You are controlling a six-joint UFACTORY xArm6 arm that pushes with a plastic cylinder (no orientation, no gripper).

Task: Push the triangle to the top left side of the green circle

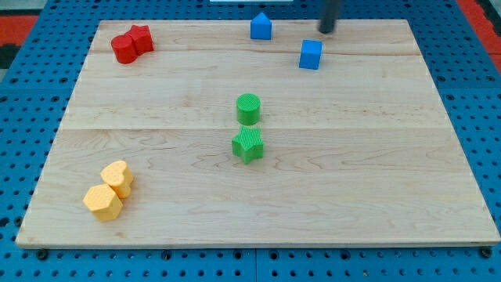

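The blue triangle block sits near the board's top edge, right of centre. The green circle stands in the middle of the board, well below the triangle. My tip is at the top edge, to the right of the triangle and just above the blue cube, touching neither.
A green star block sits just below the green circle. Two red blocks lie together at the top left. Two yellow blocks lie together at the bottom left. The wooden board rests on a blue pegboard.
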